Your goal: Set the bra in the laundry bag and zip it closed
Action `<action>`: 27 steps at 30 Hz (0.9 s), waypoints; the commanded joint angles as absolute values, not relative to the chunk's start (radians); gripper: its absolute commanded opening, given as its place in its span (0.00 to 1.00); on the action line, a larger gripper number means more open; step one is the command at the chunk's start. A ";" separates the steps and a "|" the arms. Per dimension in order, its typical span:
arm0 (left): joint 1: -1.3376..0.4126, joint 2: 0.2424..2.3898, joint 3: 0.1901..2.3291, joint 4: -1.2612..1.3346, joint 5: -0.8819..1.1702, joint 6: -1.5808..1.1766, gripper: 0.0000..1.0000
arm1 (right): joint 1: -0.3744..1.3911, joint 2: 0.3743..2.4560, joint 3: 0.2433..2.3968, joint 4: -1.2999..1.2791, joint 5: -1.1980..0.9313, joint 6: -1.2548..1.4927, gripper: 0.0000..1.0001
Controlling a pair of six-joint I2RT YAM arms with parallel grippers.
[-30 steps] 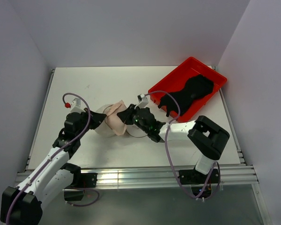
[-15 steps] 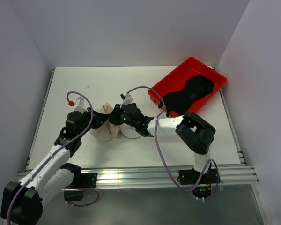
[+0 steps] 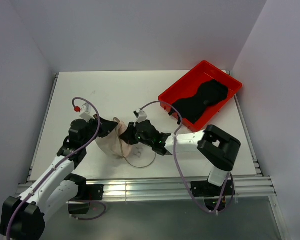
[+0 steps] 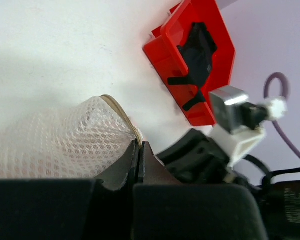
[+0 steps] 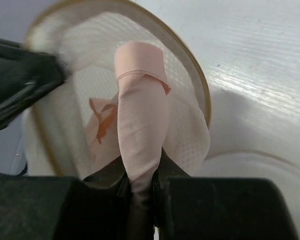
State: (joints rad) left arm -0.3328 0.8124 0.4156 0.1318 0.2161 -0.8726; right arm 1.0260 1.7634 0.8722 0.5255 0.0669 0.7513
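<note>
The white mesh laundry bag (image 3: 111, 143) lies on its side on the table, its tan rim facing right. My left gripper (image 3: 114, 126) is shut on the bag's rim (image 4: 124, 118). My right gripper (image 3: 131, 136) is shut on the pale pink bra (image 5: 140, 140) and holds it inside the bag's open mouth (image 5: 197, 90). Most of the bra sits within the mesh. The round zip lid (image 3: 141, 160) hangs flat on the table below the right gripper.
A red plastic tray (image 3: 176, 92) with a black garment (image 3: 202, 100) stands at the back right; it also shows in the left wrist view (image 4: 165, 50). White walls close in the table on three sides.
The right gripper has pushed the bra down into the bag's mouth. The bag has shifted down and toward the near edge, and the lid now lies lower on the table.
</note>
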 commanded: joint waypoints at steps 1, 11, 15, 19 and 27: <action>-0.339 0.842 0.454 0.259 0.309 -0.844 0.00 | 1.028 1.599 0.824 0.538 0.078 0.724 0.00; -0.465 0.859 0.465 0.364 0.373 -0.793 0.00 | 1.009 1.545 0.773 0.561 0.005 0.756 0.00; -0.465 0.781 0.384 0.347 0.347 -0.802 0.00 | 1.009 1.609 0.738 0.670 -0.028 0.807 0.01; -0.463 0.730 0.289 0.353 0.341 -0.831 0.00 | 0.994 1.684 0.788 0.669 -0.002 0.807 0.02; -0.463 0.611 0.195 0.316 0.302 -0.859 0.00 | 0.973 1.747 0.910 0.585 0.211 0.916 0.01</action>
